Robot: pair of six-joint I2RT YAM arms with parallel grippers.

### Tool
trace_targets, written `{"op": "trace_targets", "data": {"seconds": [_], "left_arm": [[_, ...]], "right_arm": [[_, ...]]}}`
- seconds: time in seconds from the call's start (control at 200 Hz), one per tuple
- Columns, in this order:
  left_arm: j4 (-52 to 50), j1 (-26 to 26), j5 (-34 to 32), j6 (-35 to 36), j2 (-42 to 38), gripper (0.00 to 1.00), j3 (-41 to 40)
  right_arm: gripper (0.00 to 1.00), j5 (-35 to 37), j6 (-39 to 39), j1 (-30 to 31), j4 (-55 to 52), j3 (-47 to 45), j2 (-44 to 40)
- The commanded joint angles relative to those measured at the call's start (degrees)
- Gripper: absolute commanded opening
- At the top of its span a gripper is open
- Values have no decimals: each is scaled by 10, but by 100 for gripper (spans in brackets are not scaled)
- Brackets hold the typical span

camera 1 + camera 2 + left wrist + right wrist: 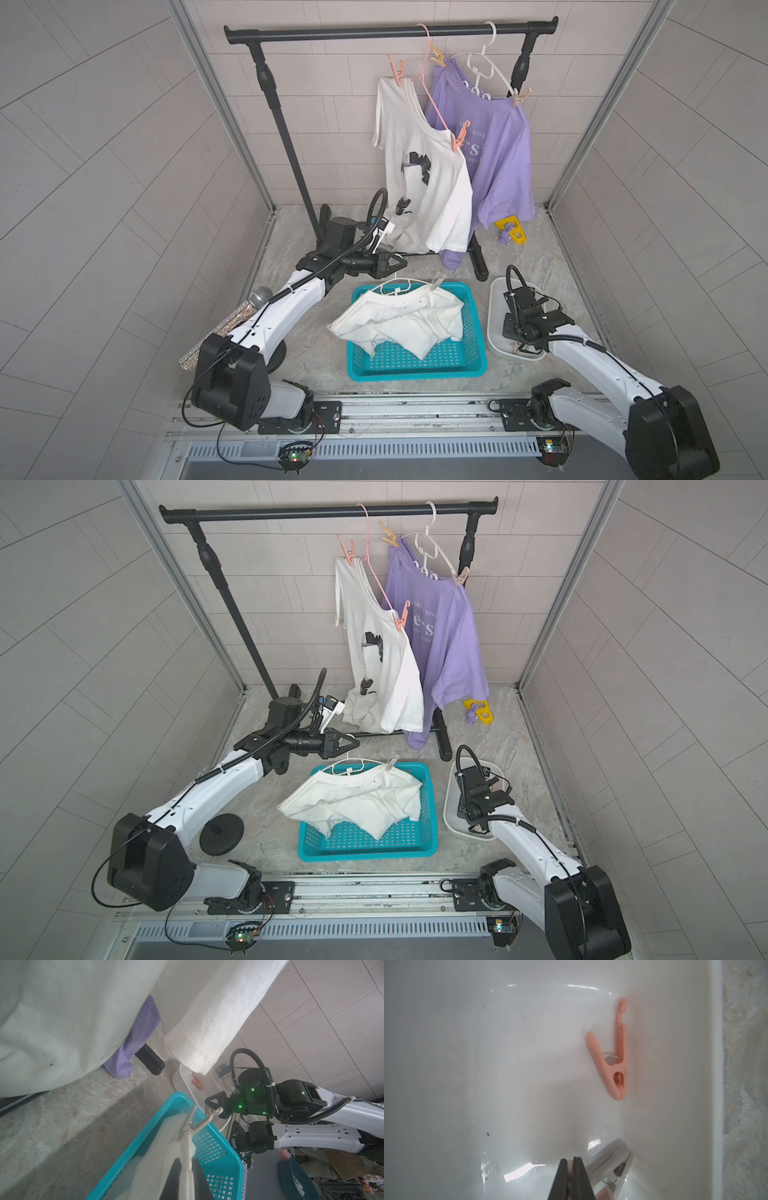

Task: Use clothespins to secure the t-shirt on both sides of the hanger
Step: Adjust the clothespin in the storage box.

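**Status.** The right gripper point(570, 1162) is clamped on a peach clothespin point(570, 1170) inside the white tray point(495, 328). The tray stands just beside the basket point(415, 372), on the right arm's side. The left gripper point(187, 1165) is closed on the white hanger point(186, 1153) at the basket's far rim. The t-shirt point(399, 324) lies crumpled in the basket on that hanger, with one edge spilling over the rim on the left arm's side. One pale clothespin point(437, 282) is clipped on at the far rim. The other shoulder shows none.

**Hazards.**
1. Snagging: a grey clothespin point(612, 1165) lies touching or just beside the held one; which of the two cannot be told. Lifting may drag it out of the tray.
2. Pin slip: only a thin sliver of peach plastic shows between the jaws. A shallow hold can let the pin twist or spring free.
3. Shirt slide: raising the hanger above the basket with one shoulder unpinned may let the fabric slip off.
4. Hanger rotation: the hold is on a thin bar, so the load can swing.
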Motion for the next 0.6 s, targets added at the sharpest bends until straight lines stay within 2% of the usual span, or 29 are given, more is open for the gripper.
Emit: {"op": "trace_targets", "data": {"seconds": [0.0,0.44,0.595], "left_arm": [[8,-3,11,9,-15,0,-3],[5,-4,12,11,-16,0,-2],[4,-4,12,11,-15,0,-2]], "right_arm": [[5,1,-19,-1,12,31,27],[2,-46,-74,-18,30,150,193],[0,-49,-89,-23,36,166,226]]}}
